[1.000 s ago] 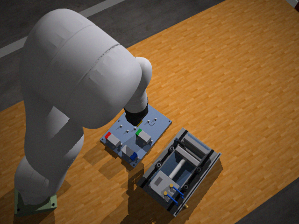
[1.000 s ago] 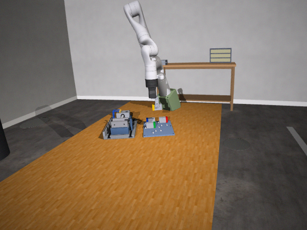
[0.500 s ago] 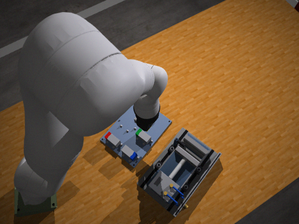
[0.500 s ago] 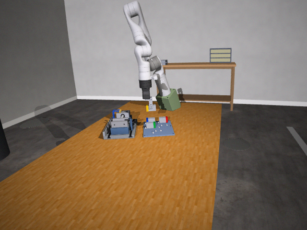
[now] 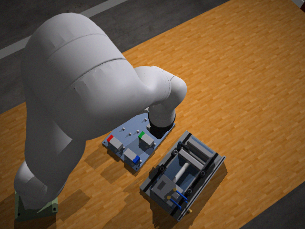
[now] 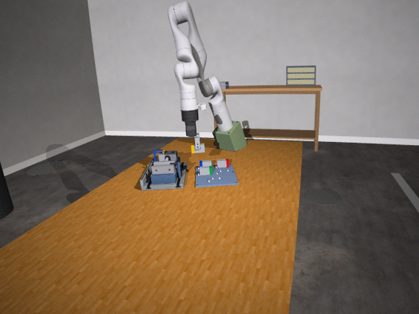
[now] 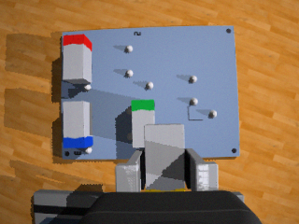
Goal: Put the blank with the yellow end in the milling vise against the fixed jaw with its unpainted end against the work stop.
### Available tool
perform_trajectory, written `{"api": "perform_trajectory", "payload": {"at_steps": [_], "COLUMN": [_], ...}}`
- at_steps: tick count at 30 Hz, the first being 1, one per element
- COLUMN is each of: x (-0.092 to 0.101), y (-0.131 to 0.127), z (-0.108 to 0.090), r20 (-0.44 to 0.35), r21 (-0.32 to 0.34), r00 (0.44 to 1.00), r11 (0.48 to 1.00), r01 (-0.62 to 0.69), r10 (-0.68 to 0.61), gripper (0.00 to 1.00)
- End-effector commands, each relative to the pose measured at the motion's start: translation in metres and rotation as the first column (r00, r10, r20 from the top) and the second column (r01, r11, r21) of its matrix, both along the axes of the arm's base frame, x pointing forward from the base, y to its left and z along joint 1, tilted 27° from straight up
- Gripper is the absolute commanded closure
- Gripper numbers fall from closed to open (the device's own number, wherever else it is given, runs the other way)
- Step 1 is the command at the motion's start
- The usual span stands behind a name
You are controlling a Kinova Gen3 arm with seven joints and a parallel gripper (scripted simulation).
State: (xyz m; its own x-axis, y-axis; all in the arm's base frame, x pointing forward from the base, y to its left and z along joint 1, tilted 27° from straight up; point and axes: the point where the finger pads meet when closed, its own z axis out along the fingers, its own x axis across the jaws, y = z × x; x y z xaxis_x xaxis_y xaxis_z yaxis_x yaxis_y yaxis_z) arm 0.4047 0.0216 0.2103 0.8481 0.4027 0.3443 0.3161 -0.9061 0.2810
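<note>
My gripper is shut on the grey blank with the yellow end and holds it level, well above the blue plate. In the exterior view the yellow end points left, towards the vise's side. In the top view the wrist hides the gripper and this blank. Three more blanks lie on the plate: a red-ended blank, a green-ended blank and a blue-ended blank.
The milling vise stands beside the plate with its jaws apart; blue hoses leave one end block. Small pegs stick up from the plate. The arm's green base is behind the plate. A wooden bench stands at the wall.
</note>
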Motion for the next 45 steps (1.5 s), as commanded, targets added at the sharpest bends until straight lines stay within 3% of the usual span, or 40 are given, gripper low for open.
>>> {"api": "perform_trajectory", "payload": {"at_steps": [1,45], "x": [0.006,0.064], "y": [-0.011,-0.103], "z": [0.004,0.044], "r20": [0.004,0.007], "r21": [0.002,0.003], "r00": [1.0,1.0], "r11": [1.0,1.0], "r01": [0.016,0.011], "r10": [-0.016,-0.011], "gripper": [1.0,1.0]}}
